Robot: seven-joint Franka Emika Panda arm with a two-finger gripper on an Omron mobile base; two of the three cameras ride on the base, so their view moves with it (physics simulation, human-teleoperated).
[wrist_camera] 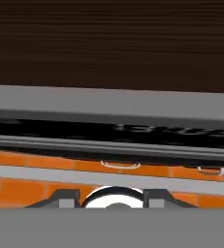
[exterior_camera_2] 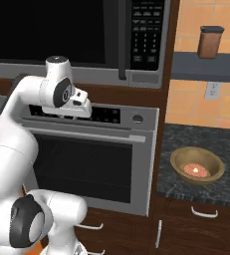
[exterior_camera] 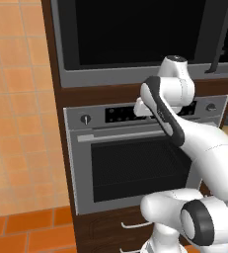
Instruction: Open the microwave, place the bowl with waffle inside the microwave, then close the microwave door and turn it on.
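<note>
My arm (exterior_camera: 167,111) rises in front of the oven (exterior_camera: 135,158), elbow bent, with the hand (exterior_camera_2: 79,105) up at the oven's control strip, just under the wooden band below the microwave (exterior_camera_2: 86,40). In the hand view the two finger tips (wrist_camera: 65,197) stand apart at the bottom edge with nothing between them. Jaws partly apart, not holding anything; I cannot tell exactly how wide.

Microwave door (exterior_camera: 135,32) is shut, black glass flat in its grey frame. Its dark upright handle (exterior_camera_2: 121,40) sits at the door's right side, next to the keypad (exterior_camera_2: 147,30).

The bowl with waffle (exterior_camera_2: 197,166) stands on the dark speckled counter (exterior_camera_2: 221,144) to the right of the oven, well apart from my hand. Pale orange-pink piece lies in the bottom of the bowl.

A brown jar (exterior_camera_2: 210,42) stands on the shelf above that counter. A wall socket (exterior_camera_2: 213,90) is below the shelf. Drawers with pale handles (exterior_camera_2: 204,212) are under the counter.
</note>
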